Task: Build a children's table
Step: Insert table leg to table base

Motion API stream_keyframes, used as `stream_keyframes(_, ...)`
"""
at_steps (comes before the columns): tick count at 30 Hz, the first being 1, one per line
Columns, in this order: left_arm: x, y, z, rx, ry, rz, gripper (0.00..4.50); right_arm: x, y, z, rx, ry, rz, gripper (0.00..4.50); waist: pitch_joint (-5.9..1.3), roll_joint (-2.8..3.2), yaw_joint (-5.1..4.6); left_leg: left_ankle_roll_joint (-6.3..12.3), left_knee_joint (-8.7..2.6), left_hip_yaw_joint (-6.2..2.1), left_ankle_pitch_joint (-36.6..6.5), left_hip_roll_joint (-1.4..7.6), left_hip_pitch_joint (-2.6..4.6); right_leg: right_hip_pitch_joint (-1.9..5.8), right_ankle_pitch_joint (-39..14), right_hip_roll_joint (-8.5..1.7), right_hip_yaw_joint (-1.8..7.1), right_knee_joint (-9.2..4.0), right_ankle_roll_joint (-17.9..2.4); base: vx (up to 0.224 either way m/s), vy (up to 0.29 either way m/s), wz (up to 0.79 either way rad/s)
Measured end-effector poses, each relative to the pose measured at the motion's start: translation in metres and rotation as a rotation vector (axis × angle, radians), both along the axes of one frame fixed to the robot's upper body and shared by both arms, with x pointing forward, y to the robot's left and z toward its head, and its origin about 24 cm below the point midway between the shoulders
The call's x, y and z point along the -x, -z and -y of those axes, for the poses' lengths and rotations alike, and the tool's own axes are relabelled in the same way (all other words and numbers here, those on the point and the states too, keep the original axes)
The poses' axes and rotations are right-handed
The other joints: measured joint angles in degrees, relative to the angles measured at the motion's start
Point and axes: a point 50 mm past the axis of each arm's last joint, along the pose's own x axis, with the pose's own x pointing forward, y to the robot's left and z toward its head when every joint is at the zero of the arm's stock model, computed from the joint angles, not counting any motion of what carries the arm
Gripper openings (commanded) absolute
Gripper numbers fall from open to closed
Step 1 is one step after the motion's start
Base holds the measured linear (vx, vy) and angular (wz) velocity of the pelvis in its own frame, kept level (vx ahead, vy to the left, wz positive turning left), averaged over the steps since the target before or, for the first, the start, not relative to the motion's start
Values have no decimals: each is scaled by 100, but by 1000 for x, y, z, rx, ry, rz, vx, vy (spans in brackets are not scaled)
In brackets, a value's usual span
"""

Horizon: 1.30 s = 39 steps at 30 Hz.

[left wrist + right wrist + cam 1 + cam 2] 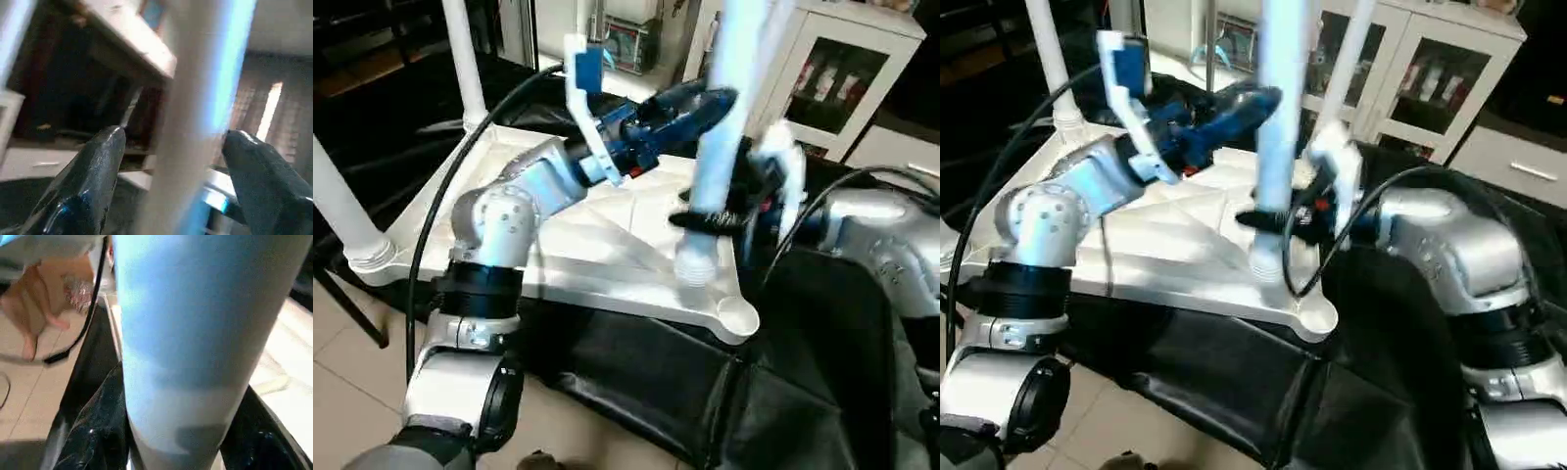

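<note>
1. Tabletop (607, 245): white plastic, lying underside up with its ribs showing, resting on a dark surface in front of the robot.
2. Fitted legs: three stand upright in sockets, two on the robot's left, one at the far right corner.
3. Leg in hand (720, 147): held nearly upright, its ribbed end low over the tabletop, just beside the empty near right corner socket (739, 313) but not in it.
4. Right gripper (724, 220): jaws closed around the lower part of this leg, close above its ribbed end.
5. Left gripper (705, 103): jaws spread wide on either side of the same leg higher up; the left wrist view shows gaps on both sides, so no grip.
6. Step in hand, by judgement: seating the fourth leg.
7. Next move calls for shifting the ribbed end over the corner socket, keeping the leg plumb, then pressing down; the left gripper may need to close to steady it.
</note>
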Motion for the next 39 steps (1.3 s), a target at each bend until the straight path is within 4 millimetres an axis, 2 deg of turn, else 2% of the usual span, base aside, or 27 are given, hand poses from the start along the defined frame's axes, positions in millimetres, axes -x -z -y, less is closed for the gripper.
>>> stream_keyframes(6, -6, -9, 4, -16, -16, 4, 357, -1, 1, 2, 23, 11, 5, 181, 0, -1, 5, 0, 3, -1, 0, 0, 0, -1, 0, 0, 0, 6, 0, 0, 0, 0)
stream_keyframes(8, -8, -11, 5, -15, -23, -2, 328, -2, 2, 3, 27, 15, 5, 181, 0, -1, 6, 0, 4, -1, 0, 1, 0, -1, 0, 0, 0, 7, 0, 0, 0, 0)
stream_keyframes(11, -10, -11, 3, -14, -34, -11, 321, -3, 3, 4, 38, 24, 5, 181, 0, -1, 6, 0, 6, -1, 0, 1, 1, -1, 0, 0, 0, 10, 0, 0, 0, 0)
stream_keyframes(12, -11, -11, 3, -18, -33, -17, 298, -3, 4, 4, 43, 26, 3, 181, 0, -1, 6, 0, 8, -1, 0, 1, 0, -2, 0, 0, 0, 12, 0, 0, 0, 0)
stream_keyframes(23, -10, -13, 4, -30, 3, -17, 240, 1, 12, -1, 39, 21, -29, 181, 0, -1, 15, -1, 12, -1, 0, 3, 0, 0, 0, 0, -1, 16, -1, 0, 0, 0)
stream_keyframes(25, -10, -13, 4, -30, 3, -20, 207, 1, 13, 0, 40, 22, -31, 181, 0, -1, 7, -1, 16, -1, 0, 3, 0, 0, 1, 0, 0, 17, -2, 0, 0, 0)
stream_keyframes(28, -11, -14, 4, -31, 1, -18, 201, 1, 12, 0, 37, 29, -29, 181, 0, 1, 2, -2, 17, -1, 1, 4, 3, 0, 1, 0, 0, 20, -2, 0, 0, 0)
stream_keyframes(31, -11, -15, 5, -25, 1, -18, 178, 1, 11, 1, 32, 36, -25, 181, 0, 1, 3, -4, 17, -2, 2, 7, 1, -1, 1, 1, -2, 22, -2, 0, 0, 0)
stream_keyframes(39, -13, -27, 9, 22, -1, 6, 172, 4, -1, 5, -2, 84, 29, 181, -1, 33, 2, -5, 18, -3, 2, 7, 3, 3, 2, 1, -2, 21, -4, 0, 0, 0)
